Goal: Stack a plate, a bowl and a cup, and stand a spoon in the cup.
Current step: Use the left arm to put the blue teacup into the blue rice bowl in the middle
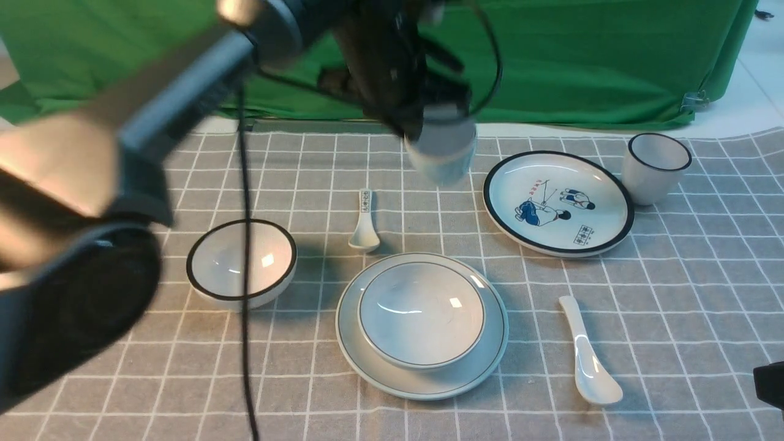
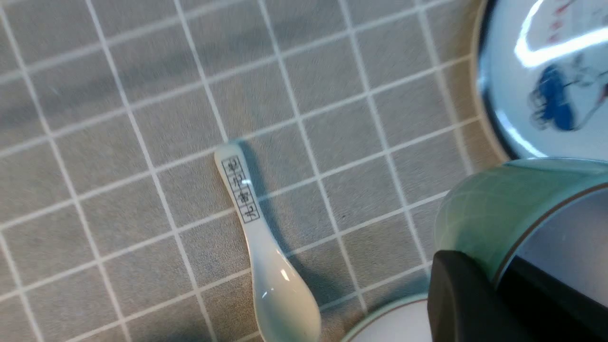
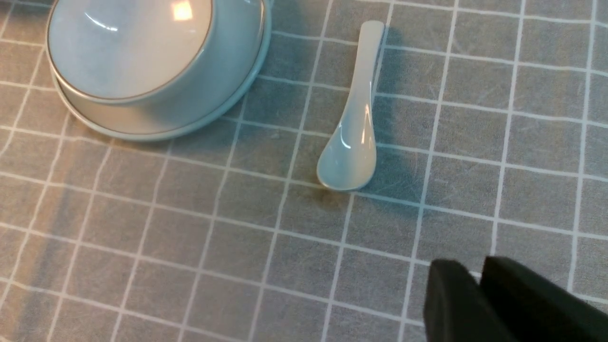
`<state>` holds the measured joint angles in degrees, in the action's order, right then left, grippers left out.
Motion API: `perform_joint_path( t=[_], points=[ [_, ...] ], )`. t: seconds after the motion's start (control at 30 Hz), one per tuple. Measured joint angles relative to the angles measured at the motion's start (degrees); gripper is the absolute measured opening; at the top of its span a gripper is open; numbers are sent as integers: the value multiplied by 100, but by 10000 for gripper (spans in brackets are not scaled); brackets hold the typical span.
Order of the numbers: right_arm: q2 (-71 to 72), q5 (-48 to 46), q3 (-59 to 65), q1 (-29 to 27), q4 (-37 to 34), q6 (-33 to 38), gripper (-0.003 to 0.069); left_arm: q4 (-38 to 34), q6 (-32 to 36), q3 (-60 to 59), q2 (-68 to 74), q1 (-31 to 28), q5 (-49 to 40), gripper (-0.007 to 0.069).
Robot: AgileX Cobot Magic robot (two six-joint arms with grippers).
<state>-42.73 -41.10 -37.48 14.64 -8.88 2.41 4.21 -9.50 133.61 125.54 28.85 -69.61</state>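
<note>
Fingers [image 2: 468, 304] of the left gripper [image 2: 504, 278] pinch the wall of the cup [image 2: 494, 209], one outside the rim and one inside. We see the cup hanging blurred above the cloth, beyond the bowl [image 1: 421, 313], which sits in the plate [image 1: 497, 334]. We judge this a thin hold: a one-sided pinch on glazed ware could let the cup swing or slip in transit. Set down off-centre in the shallow bowl, it might tip or chip a rim. A low pass could clip the cartoon plate [image 1: 603, 184] or the patterned spoon [image 1: 364, 223]. The right gripper [image 3: 470, 268] is nearly closed and empty; the spoon [image 1: 589, 355] lies beside the plate.
</note>
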Motion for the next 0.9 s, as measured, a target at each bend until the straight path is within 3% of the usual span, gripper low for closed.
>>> perform_joint_path(
  t=[0.2,0.4,0.9],
  points=[
    [0,-38,0,0,0,5,130,-244,20,-1991,-1400,0,24,26],
    [0,-38,0,0,0,5,139,-324,-14,-3827,-1707,0,344,26],
    [0,66,0,0,0,10,152,-644,-51,-4079,-1314,197,1227,26]
  ],
)
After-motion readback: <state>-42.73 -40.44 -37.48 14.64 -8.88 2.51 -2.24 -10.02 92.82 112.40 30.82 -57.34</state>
